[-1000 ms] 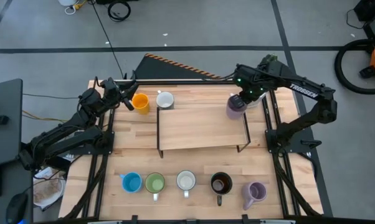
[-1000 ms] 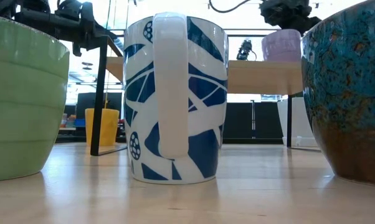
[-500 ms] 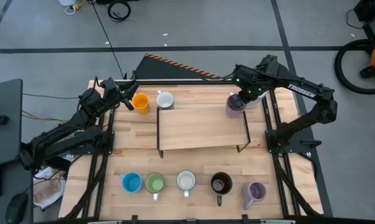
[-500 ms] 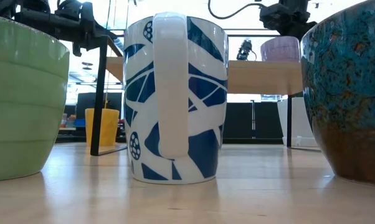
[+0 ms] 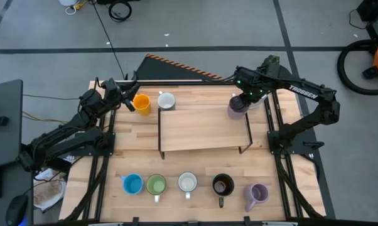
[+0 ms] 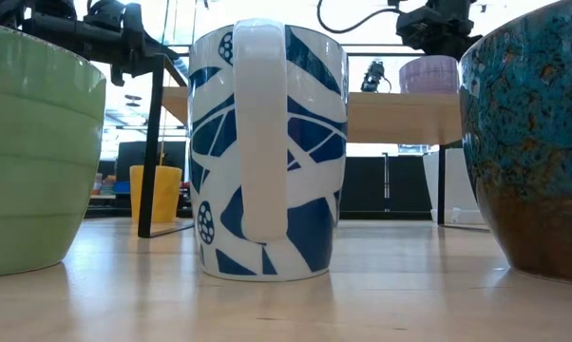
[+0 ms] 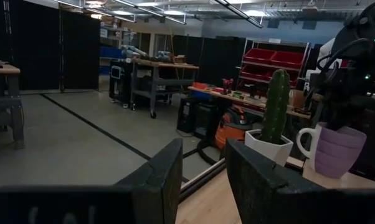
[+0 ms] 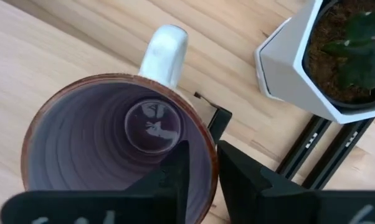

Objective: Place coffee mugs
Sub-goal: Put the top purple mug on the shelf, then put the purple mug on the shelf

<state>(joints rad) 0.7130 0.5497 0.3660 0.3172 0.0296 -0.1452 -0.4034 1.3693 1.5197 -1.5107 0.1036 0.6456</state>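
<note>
A lilac mug [image 5: 237, 109] with a pale handle is upright at the far right corner of the raised wooden shelf [image 5: 201, 130]. My right gripper [image 8: 203, 149] is over it, opening at its rim. My left gripper [image 5: 125, 100] is open and raised near the far left corner, beside the orange mug [image 5: 142, 103] and touching nothing. A white mug [image 5: 166, 100] stands by the orange one. Along the near edge stand the blue [image 5: 132, 184], green [image 5: 156, 184], white [image 5: 188, 182], dark brown [image 5: 223, 184] and second lilac [image 5: 258, 193] mugs. My right gripper is letting go of the lilac mug's rim [image 8: 210, 140], partway round from the handle [image 8: 166, 50]. One finger [image 8: 175, 168] is inside the cup and the other [image 8: 237, 171] outside the wall. The fingers point down from above. The mug is upright; the shelf edge hides its base in the low view.
The white hexagonal cactus pot [image 8: 312, 68] stands right beside the lilac mug, past the shelf's far right leg. The shelf rests on thin black legs [image 6: 156, 142], with table space underneath. The row of mugs fills the near edge, and bare table lies between it and the shelf.
My right gripper has sunk a little toward the shelf top, and is now letting go of the lilac mug, which has come down with it. The left arm and the other mugs have kept still.
</note>
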